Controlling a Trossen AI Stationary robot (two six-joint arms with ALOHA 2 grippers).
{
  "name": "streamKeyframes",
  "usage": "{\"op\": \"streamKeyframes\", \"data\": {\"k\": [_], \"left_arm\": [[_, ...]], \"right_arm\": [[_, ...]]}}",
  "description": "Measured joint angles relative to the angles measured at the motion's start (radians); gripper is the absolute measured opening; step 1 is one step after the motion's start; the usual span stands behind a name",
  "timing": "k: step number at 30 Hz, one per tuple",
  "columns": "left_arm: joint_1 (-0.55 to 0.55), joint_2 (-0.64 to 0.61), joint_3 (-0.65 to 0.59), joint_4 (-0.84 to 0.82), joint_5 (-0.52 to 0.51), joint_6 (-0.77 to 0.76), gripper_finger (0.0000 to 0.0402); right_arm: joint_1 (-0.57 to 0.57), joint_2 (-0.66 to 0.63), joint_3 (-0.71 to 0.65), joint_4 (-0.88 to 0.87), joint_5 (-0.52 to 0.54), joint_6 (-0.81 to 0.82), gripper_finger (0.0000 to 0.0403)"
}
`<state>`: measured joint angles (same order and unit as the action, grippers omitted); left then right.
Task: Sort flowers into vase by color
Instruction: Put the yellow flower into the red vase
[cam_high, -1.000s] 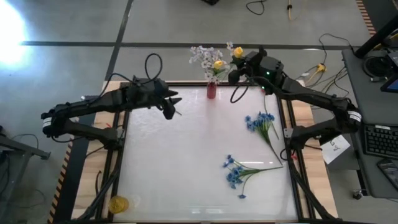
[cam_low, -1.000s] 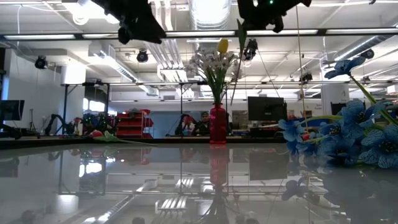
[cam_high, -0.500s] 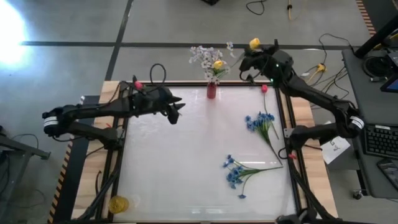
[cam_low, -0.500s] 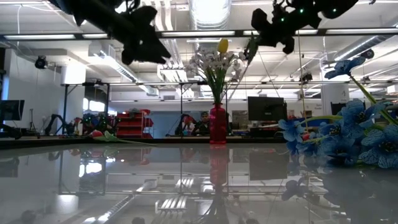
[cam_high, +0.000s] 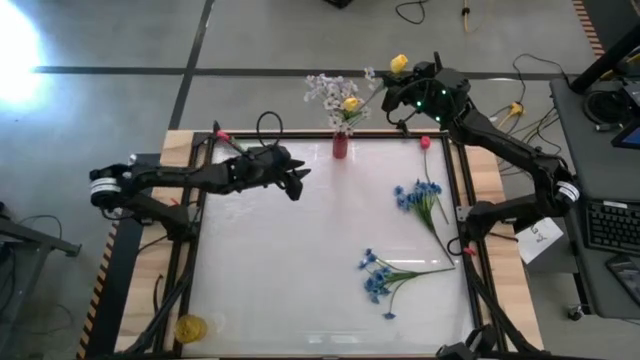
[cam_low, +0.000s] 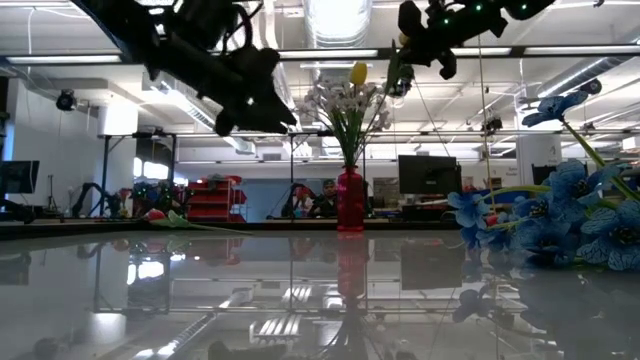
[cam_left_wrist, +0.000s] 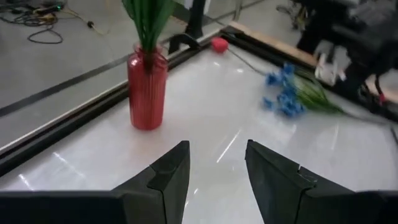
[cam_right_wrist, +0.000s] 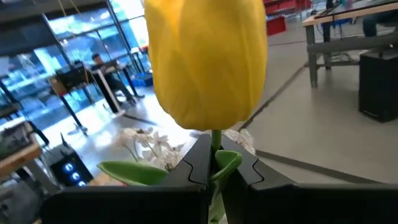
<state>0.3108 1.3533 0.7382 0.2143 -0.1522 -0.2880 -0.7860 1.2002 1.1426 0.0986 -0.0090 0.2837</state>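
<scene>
A red vase (cam_high: 340, 146) stands at the table's far edge, holding white sprays (cam_high: 325, 90) and a yellow bud (cam_high: 350, 104); it also shows in the left wrist view (cam_left_wrist: 147, 87). My right gripper (cam_high: 408, 88) is high beyond the far edge, right of the vase, shut on a yellow bud flower (cam_right_wrist: 208, 62). My left gripper (cam_high: 298, 184) is open and empty above the table, left of the vase. Two blue clusters (cam_high: 418, 200) (cam_high: 378, 275) lie on the right half. A pink-red bud (cam_high: 425, 143) lies by the right rail, another (cam_high: 220, 135) at the far left rail. My right gripper pinches the yellow flower's green stem (cam_right_wrist: 216, 140) just under the bud between its two fingers. The bud (cam_high: 399, 64) stands clear above the fingers. The stem and a leaf (cam_right_wrist: 134, 172) hang past them, lifted clear of the table.
The white table top (cam_high: 300, 280) is framed by black rails (cam_high: 462, 230). A yellow object (cam_high: 190, 326) lies at the near left corner. Cables and a desk with a keyboard (cam_high: 610, 225) lie off to the right.
My right gripper has carried the yellow flower toward the far edge and a little right, away from the vase, then slightly back left. My left gripper has moved right, toward the vase, and lower over the table, staying open.
</scene>
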Motion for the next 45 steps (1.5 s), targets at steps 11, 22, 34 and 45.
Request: {"op": "streamKeyframes", "data": {"k": [11, 22, 34, 45], "left_arm": [[0.071, 0.225, 0.146, 0.089, 0.107, 0.040, 0.0143], [0.163, 0.385, 0.284, 0.083, 0.144, 0.148, 0.0143], [0.185, 0.456, 0.368, 0.080, 0.198, 0.199, 0.0143], [0.217, 0.491, 0.395, 0.054, 0.199, 0.246, 0.0143]], "right_arm": [[0.019, 0.004, 0.016, -0.044, -0.043, 0.027, 0.0012], [0.024, -0.008, 0.016, -0.069, -0.044, 0.021, 0.0012], [0.020, -0.053, 0.016, -0.131, -0.047, 0.043, 0.0012], [0.021, -0.049, 0.016, -0.123, -0.067, 0.016, 0.0012]]}}
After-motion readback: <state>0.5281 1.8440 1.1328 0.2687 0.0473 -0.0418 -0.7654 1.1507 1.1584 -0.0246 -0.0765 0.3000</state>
